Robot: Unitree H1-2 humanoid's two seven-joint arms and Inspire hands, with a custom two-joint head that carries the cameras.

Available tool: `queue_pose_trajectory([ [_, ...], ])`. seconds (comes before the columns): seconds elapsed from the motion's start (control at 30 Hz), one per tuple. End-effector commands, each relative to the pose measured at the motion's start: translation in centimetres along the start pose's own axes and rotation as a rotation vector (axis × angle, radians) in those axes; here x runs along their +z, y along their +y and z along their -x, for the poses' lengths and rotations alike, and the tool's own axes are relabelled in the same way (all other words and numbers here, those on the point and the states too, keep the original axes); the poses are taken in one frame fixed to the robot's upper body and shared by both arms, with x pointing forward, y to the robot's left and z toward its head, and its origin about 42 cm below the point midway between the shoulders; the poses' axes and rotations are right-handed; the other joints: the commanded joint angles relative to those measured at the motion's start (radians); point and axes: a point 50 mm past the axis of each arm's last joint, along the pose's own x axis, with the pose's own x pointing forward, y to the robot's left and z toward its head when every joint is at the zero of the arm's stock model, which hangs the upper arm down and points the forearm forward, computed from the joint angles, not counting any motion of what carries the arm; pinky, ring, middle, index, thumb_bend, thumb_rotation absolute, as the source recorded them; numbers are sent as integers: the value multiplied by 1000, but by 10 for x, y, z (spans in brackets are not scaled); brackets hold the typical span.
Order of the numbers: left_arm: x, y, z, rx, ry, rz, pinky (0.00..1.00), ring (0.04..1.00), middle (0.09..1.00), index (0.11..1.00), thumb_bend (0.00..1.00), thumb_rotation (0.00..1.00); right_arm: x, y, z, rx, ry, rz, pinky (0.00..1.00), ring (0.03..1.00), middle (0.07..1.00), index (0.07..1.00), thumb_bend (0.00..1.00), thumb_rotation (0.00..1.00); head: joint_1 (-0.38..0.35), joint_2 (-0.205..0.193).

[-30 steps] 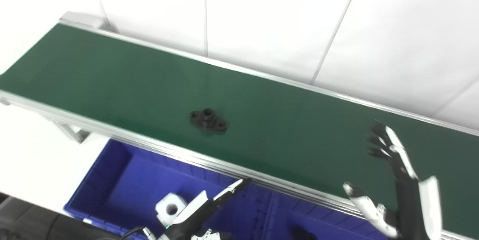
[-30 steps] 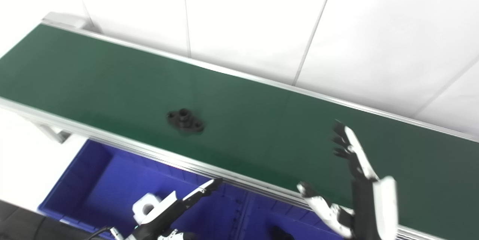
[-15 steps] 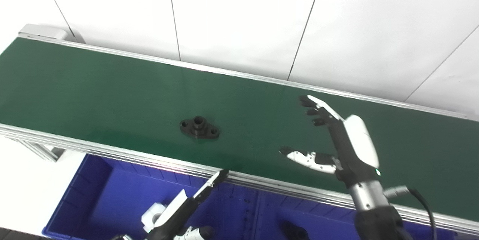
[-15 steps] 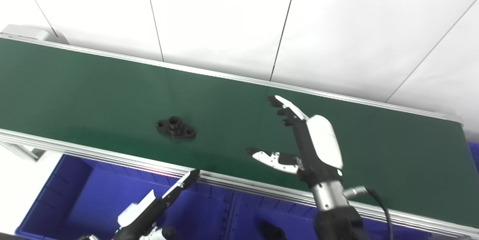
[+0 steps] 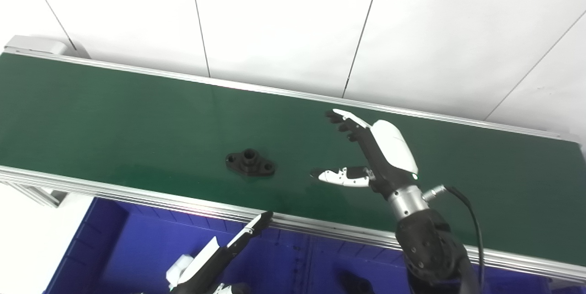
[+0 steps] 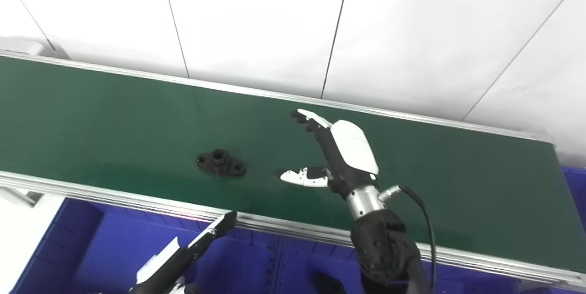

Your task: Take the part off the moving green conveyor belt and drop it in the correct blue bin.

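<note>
Black part, green belt, blue bin, white wall.

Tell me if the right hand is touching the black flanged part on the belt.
Apart. The left eye view shows bare green belt between the right hand and the black flanged part.

The left hand is mostly chopped off by the bottom edge, so you only get a few straight fingers and can't tell if it's holding anything. There's a white thing in the blue bin half hidden behind it. A dark lump further right in the bin is cut off and too murky to identify.
</note>
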Motion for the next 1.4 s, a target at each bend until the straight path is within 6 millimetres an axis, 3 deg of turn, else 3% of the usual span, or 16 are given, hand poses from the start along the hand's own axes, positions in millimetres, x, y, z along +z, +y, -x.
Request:
queue_pose_trajectory([
  [0.0,10,3,5,-5,-53,-24,937,951,968,975,803,1000,9,-6,-12,-25,-17,16,700,774,814,831,736,262,0,3],
  [0.4,14,0,13,-13,-47,-78,890,911,940,944,827,1000,11,13,-47,73,3,83,725,771,800,825,767,252,13,10],
  [0.8,16,-2,11,9,-51,-58,893,915,936,937,808,1000,9,35,-60,181,29,156,754,798,821,834,763,286,25,13],
  [1.13,19,-5,9,17,-61,-44,893,917,939,939,800,1000,1,54,-74,248,66,242,759,803,826,831,792,252,31,21],
  [1.37,22,-8,9,31,-67,-32,890,925,944,938,811,1000,-8,64,-72,327,105,308,765,797,826,824,750,231,32,34],
])
